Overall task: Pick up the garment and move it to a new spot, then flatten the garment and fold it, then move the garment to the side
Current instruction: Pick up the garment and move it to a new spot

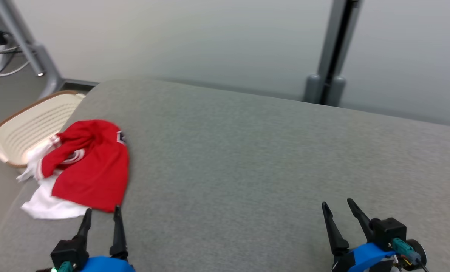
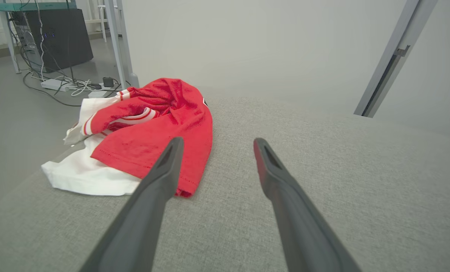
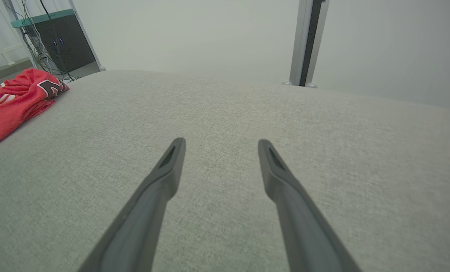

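Just ahead of the left gripper (image 1: 102, 208), the garment (image 1: 92, 166) lies in a crumpled heap at the left edge of a grey padded surface (image 1: 247, 151). It is a red jersey with white panels, red-and-white striped trim and a dark emblem. Its white part spreads out to the gripper's left, close to the rounded edge of the surface.

The left gripper's two dark fingers stand spread apart and grasp nothing. Their tips reach towards the near red hem, but they do not touch the cloth. Seen along those fingers, the left gripper (image 2: 218, 140) points past the garment (image 2: 160, 124), the left finger crossing in front of the hem and the right one over bare grey fabric.

Well off to the right, the right gripper (image 1: 337, 202) is likewise spread wide and empty above bare surface. From its wrist, the right gripper (image 3: 221, 140) has the garment (image 3: 13, 102) far to its left and ahead.

Beyond the heap, further left of the left gripper, a pale woven basket (image 1: 24, 128) stands just off the surface's edge. Cables (image 2: 58, 84) and a dark cabinet (image 2: 62, 34) are on the floor further back. A grey metal post (image 1: 332, 49) rises ahead of the right gripper against a pale wall.
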Tool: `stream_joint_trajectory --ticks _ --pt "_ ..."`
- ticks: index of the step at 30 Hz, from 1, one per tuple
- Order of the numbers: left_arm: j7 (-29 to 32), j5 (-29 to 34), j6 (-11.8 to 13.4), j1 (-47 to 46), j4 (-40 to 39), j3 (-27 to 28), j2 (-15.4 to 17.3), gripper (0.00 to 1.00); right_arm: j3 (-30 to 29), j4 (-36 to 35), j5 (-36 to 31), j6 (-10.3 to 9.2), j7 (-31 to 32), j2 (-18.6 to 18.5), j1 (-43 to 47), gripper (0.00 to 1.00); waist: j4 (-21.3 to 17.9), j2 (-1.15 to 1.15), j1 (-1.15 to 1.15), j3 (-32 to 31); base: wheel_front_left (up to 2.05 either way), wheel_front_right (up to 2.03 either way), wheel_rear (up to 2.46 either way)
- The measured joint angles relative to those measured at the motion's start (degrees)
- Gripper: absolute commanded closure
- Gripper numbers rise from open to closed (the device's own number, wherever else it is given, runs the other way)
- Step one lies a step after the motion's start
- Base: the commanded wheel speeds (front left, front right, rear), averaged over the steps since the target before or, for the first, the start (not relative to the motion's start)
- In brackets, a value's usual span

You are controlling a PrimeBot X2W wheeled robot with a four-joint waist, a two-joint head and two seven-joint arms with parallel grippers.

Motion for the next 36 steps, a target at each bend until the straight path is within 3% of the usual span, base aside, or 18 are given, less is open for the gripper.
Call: stream_joint_trajectory --ticks 9,15,17,22,31,36 --pt "0.00 -1.04 -0.76 0.24 1.86 5.27 -0.01 0.00 3.90 0.75 1.49 -0.01 0.00 0.01 -1.30 0.00 10.26 0.00 0.00 2.01 0.00 0.00 0.00" --pt "0.00 -3.04 -2.29 -0.93 3.20 6.51 0.00 0.00 5.20 1.11 1.66 0.00 0.00 0.08 -2.60 0.00 13.68 0.00 0.00 4.39 0.00 0.00 0.00" --pt "0.01 -7.09 -2.75 -2.27 4.79 7.79 -0.02 0.00 5.58 1.09 1.64 0.00 0.00 0.08 -2.77 0.00 13.85 0.00 0.00 5.39 0.00 0.00 0.00" --pt "0.01 -9.04 -3.28 -7.81 8.81 8.78 0.98 0.00 6.35 0.24 0.13 0.00 -0.01 0.09 -4.75 0.00 12.55 0.00 0.00 8.69 0.00 0.00 0.00" --pt "0.00 -17.13 -3.59 -20.68 17.63 2.12 10.12 0.00 5.15 -1.83 -4.10 0.00 -0.04 0.07 -8.67 0.00 8.62 0.00 0.01 16.85 0.00 0.00 0.00" --pt "0.47 -21.43 -3.60 -26.94 27.49 -0.91 14.07 0.00 4.80 -3.80 -6.00 0.02 -0.23 0.36 -10.71 0.00 6.85 0.00 0.00 20.89 0.00 0.00 0.00"
